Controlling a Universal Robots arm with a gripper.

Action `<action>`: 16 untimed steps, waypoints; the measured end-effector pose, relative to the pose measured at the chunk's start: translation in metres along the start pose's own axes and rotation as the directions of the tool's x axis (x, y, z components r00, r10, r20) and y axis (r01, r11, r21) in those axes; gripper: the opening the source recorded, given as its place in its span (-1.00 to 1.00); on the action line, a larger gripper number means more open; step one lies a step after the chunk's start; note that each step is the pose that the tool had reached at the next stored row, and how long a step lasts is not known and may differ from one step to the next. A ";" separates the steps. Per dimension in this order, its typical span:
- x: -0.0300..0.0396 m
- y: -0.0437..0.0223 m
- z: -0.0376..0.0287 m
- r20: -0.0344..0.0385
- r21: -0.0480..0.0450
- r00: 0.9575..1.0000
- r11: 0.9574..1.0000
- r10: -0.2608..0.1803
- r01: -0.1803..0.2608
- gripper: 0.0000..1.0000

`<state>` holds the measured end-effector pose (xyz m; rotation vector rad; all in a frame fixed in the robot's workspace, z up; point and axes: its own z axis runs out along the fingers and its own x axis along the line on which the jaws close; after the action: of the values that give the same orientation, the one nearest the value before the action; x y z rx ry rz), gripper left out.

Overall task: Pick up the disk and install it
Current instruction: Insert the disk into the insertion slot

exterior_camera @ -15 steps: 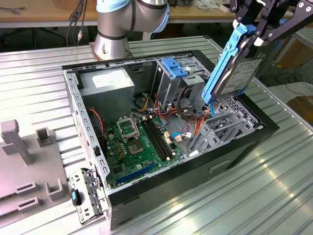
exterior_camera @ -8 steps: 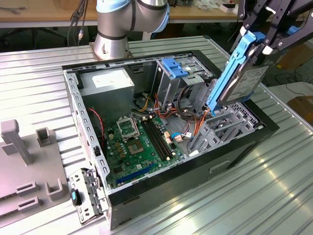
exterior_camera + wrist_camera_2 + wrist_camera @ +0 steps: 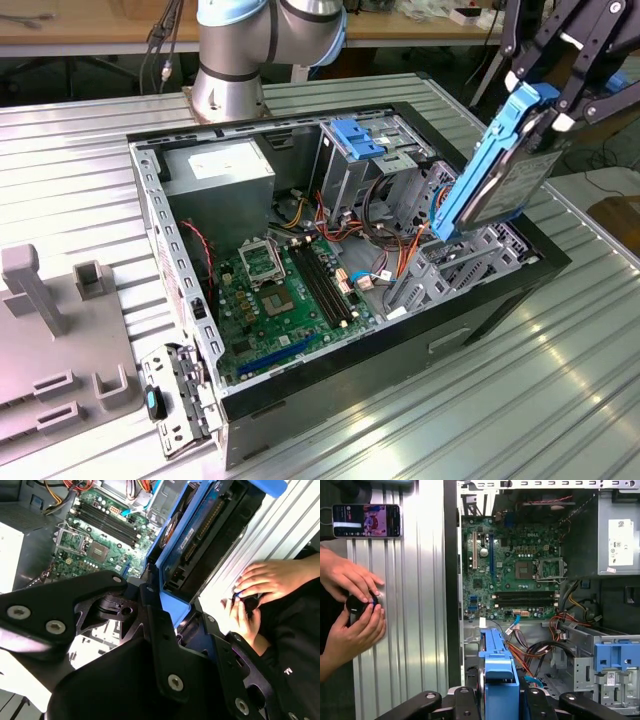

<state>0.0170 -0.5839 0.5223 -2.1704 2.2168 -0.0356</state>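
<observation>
Above the open computer case [image 3: 420, 345] on the ribbed metal counter [image 3: 560, 400], the black gripper [image 3: 541, 100] has its jaws clamped on the flat silver-grey disk [image 3: 505, 175]. The disk hangs tilted, with blue plastic rails along its edges and its upper end between the jaws.

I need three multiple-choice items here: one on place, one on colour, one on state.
1. Where is the disk? A) on the floor B) in the air above the open computer case C) in a drawer
2. What colour are its carrier rails? A) light blue B) red C) yellow
3. How is the tool? A) open, empty B) open, above the disk C) shut on the disk
Key: B, it hangs tilted over the case; A, blue rails frame its sides; C, the tool clamps its upper end.
</observation>
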 end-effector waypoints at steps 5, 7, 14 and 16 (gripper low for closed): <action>0.0129 -0.0017 0.0022 0.000 0.000 1.000 1.000 0.000 0.000 -0.25; 0.0130 -0.0018 0.0021 0.000 0.000 1.000 1.000 0.000 0.000 -0.25; 0.0130 -0.0019 0.0021 0.001 0.000 1.000 1.000 0.000 0.000 -0.25; 0.0130 -0.0018 0.0021 0.001 0.000 1.000 1.000 0.000 0.000 -0.25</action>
<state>0.0187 -0.5970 0.5201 -2.1698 2.2163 -0.0343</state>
